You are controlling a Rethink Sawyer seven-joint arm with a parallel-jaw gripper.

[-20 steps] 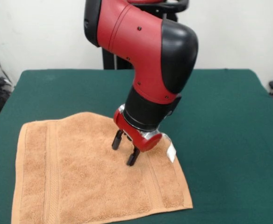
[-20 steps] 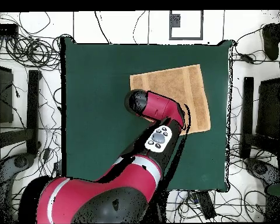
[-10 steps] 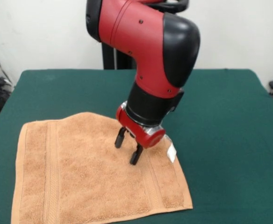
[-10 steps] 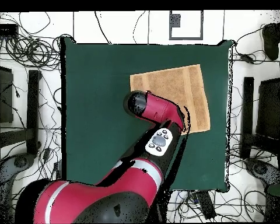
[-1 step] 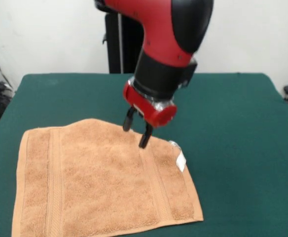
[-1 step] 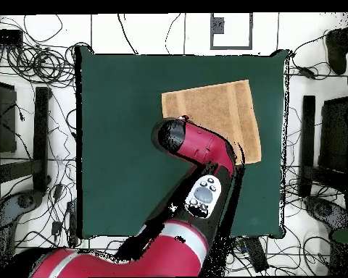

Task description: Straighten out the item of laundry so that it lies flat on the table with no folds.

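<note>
The green counter (image 5: 242,128) carries the orange-tan towel (image 5: 99,187) toward its near left part in the front view; seen from overhead, the towel (image 6: 213,108) sits in the upper right quarter of the counter (image 6: 119,145), close to the right edge. The red and black arm (image 5: 168,44) comes down over the towel's far edge, and its gripper (image 5: 137,130) hangs above the cloth there with the jaws spread apart and nothing between them; the tips are clear of the towel, just above the far end of its right-hand woven band. A second ago the jaws stood lower, over about the same spot; since then the arm has lifted nearly straight up, while the towel lies where it did. The towel is spread out nearly flat, roughly square, with one band stripe running near its left edge and another near its right. Its far edge is not straight but bulges away in a low hump toward the middle. A small white tag (image 5: 181,160) sticks out at the right edge.
</note>
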